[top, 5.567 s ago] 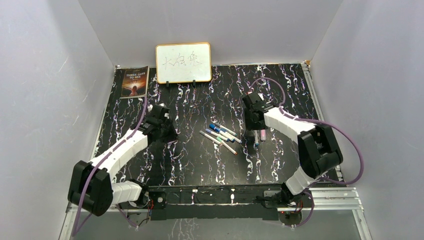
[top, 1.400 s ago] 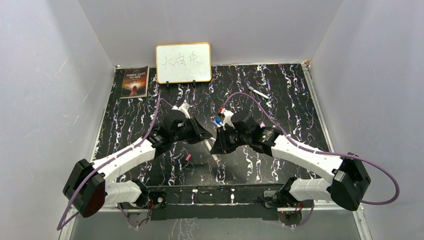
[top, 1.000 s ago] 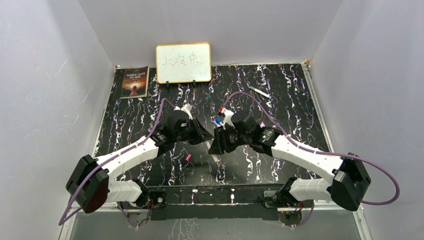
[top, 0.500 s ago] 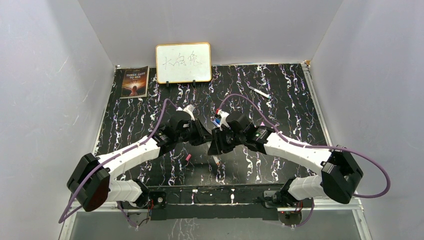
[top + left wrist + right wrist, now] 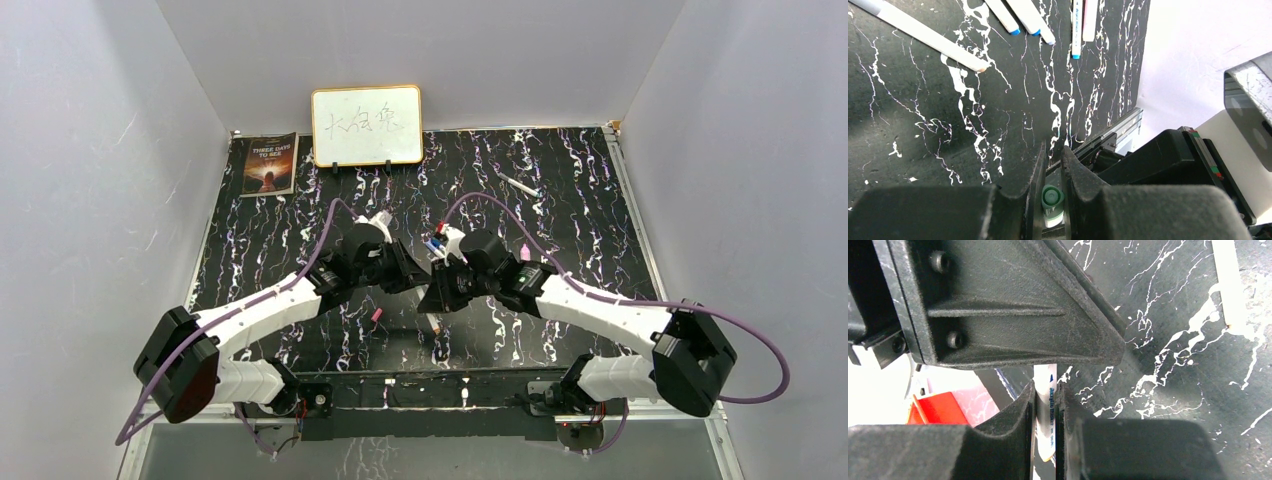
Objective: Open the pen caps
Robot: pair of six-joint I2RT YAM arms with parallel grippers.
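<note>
**Book Cover Carries the Only Legible Words**

A book at the far left of the table reads "THREE DAYS TO SEE" on its cover; the finer print below is too small to read. The whiteboard beside it bears three handwritten black characters that cannot be made out. Blue lettering runs along a white pen in the right wrist view and along a loose pen in the left wrist view, both unreadable.

My black left gripper is pinching a teal-green cap, and my black right gripper is gripping a white pen barrel printed in blue. Beneath them, the black tabletop is showing white and lilac marble veining.
</note>
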